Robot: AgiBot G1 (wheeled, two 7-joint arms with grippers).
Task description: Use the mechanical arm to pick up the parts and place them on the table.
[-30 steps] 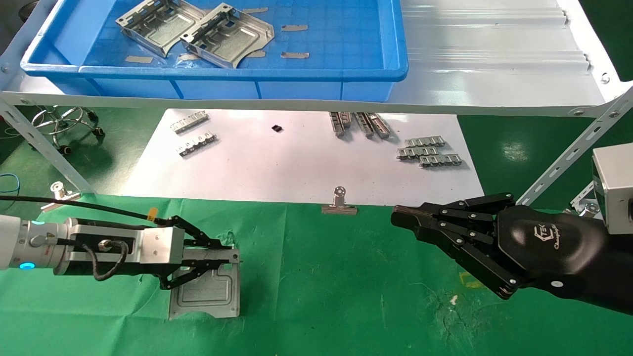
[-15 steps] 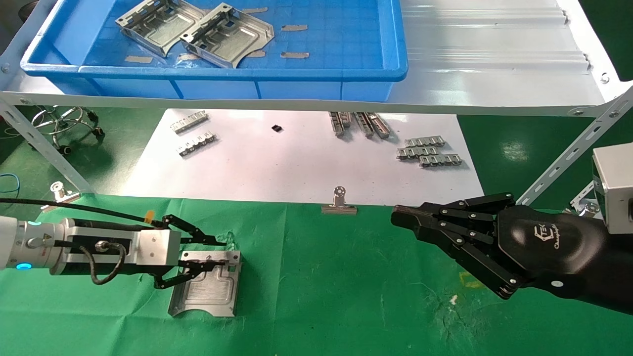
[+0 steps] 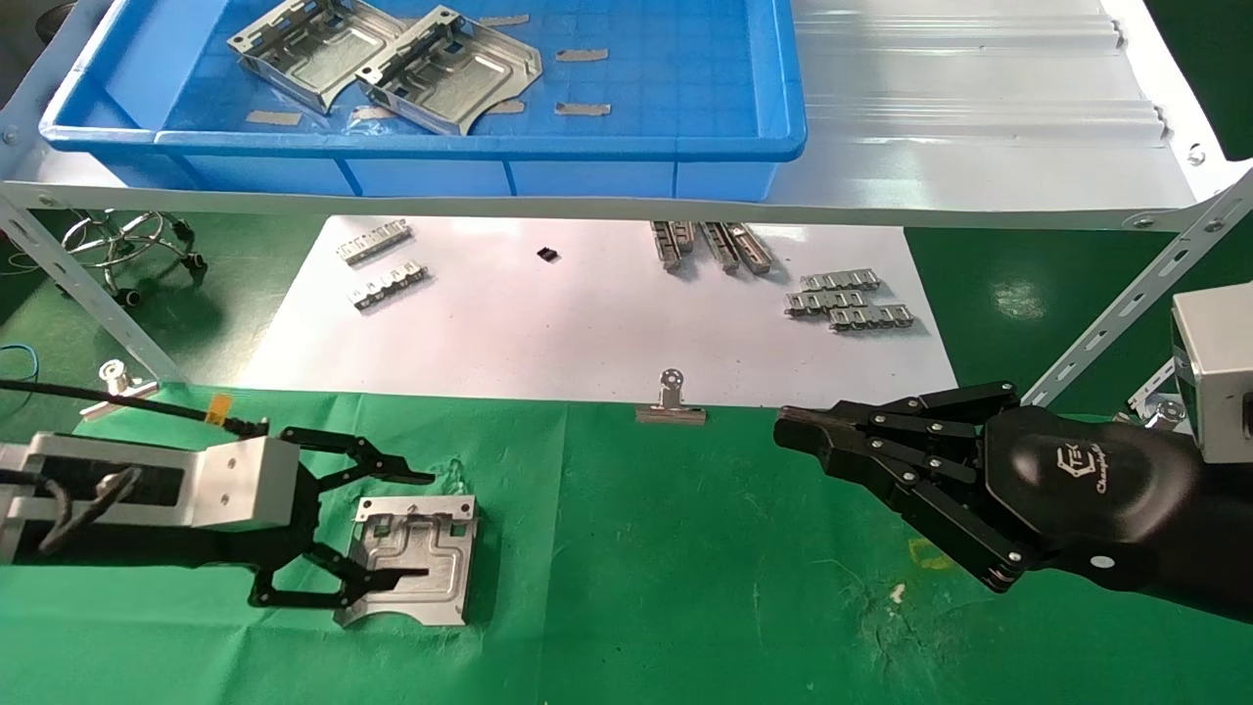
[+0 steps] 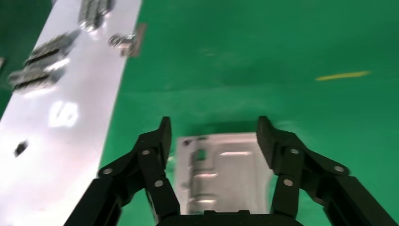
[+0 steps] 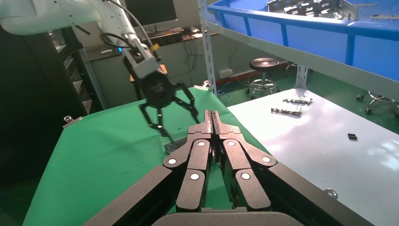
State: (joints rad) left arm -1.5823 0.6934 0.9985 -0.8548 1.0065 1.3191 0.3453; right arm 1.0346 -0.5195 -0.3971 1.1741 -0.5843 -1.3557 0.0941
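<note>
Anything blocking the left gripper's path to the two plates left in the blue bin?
Nothing visible blocks it. The left gripper is open over the plate on the green table. The two plates lie uncovered in the open-topped blue bin on the shelf. The right gripper is parked far right, shut.

The left claw (image 3: 416,524) has one finger lying across the metal plate (image 3: 431,578), hiding a strip of it. In its wrist view the plate's near edge disappears behind the claw's base.

Bright overhead light, blurred left-wrist view
</note>
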